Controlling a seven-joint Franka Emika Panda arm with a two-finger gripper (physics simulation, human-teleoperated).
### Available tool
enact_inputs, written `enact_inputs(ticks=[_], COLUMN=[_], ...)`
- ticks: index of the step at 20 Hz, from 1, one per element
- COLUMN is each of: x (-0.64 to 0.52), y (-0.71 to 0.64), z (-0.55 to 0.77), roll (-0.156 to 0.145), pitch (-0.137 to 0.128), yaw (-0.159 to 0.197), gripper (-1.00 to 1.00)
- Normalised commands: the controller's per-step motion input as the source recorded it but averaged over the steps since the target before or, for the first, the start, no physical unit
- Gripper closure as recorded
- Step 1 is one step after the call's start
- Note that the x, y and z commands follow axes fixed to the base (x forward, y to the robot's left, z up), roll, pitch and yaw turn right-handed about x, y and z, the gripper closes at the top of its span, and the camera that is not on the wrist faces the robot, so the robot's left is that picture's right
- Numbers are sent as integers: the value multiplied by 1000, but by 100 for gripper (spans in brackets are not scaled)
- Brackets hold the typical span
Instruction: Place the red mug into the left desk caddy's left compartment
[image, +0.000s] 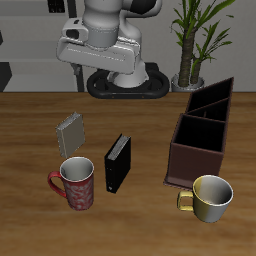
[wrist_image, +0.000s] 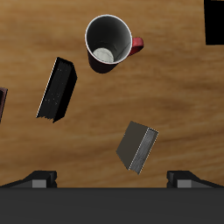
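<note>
Holding the pincer (wrist_image: 112, 179) spread wide, both fingers (wrist_image: 42, 178) well apart and pinching nothing. Hanging high over the wooden surface (image: 30, 120), well above the red mug (image: 75, 183) and farther back than it.

Looking down on a small grey box (wrist_image: 137, 145), standing upright at an angle on the wood, closest beneath the pincer and just behind the red mug, apart from it. Finding the red mug itself standing upright near the front edge, mouth open upward, loop handle turned away from the black upright box (image: 118, 163). Seeing that black box standing on end just beside the red mug, not touching it.

Reaching farther out: placing the left desk caddy (image: 205, 130) well apart from the red mug, across the black box from it, long and dark brown, open-topped, with inner dividers showing. Carrying nothing in the sections that show. Spotting a shiny yellow-gold mug (image: 210, 197) upright just before the caddy's near end, about as close to the front edge as the red mug. Noting a potted plant (image: 195, 40) far behind the caddy.
</note>
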Motion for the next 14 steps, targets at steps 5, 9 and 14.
enact_inputs(ticks=[5, 9, 14], x=[168, 235, 189], y=[-148, -154, -307], z=[120, 125, 84], roll=[-2, 17, -21], pitch=[-10, -17, 4], yaw=[-17, 77, 7], gripper=[-100, -100, -100])
